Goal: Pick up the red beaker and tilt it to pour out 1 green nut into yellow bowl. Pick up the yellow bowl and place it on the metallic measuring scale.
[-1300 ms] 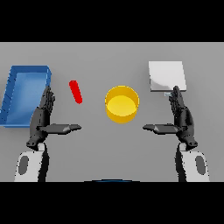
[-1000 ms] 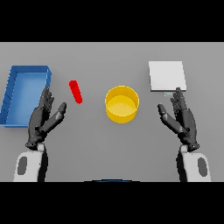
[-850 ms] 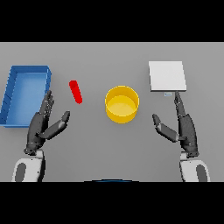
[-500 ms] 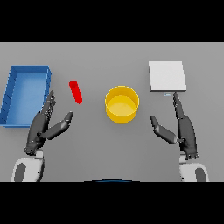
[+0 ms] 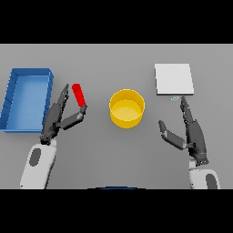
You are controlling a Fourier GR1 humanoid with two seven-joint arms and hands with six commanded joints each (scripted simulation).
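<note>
Head view shows the red beaker (image 5: pixel 78 95) standing on the counter (image 5: pixel 113 154), just right of the blue tray (image 5: pixel 9 100) and left of the yellow bowl (image 5: pixel 127 108), which sits near the counter's middle. Since the earlier frames the left robot hand (image 5: pixel 61 116) has moved up and inward from its resting place toward the beaker; its straight fingers now reach alongside the beaker's left side and its thumb tip lies at the beaker's lower end. No grasp is made: the left robot hand is released, with fingers extended. The right robot hand (image 5: pixel 189 132) has drawn slightly back toward the robot and is likewise released, fingers straight, just below the white scale (image 5: pixel 174 79). Judgement: the reach for the beaker is under way; pouring and the bowl transfer are not yet started. No nut can be made out.
</note>
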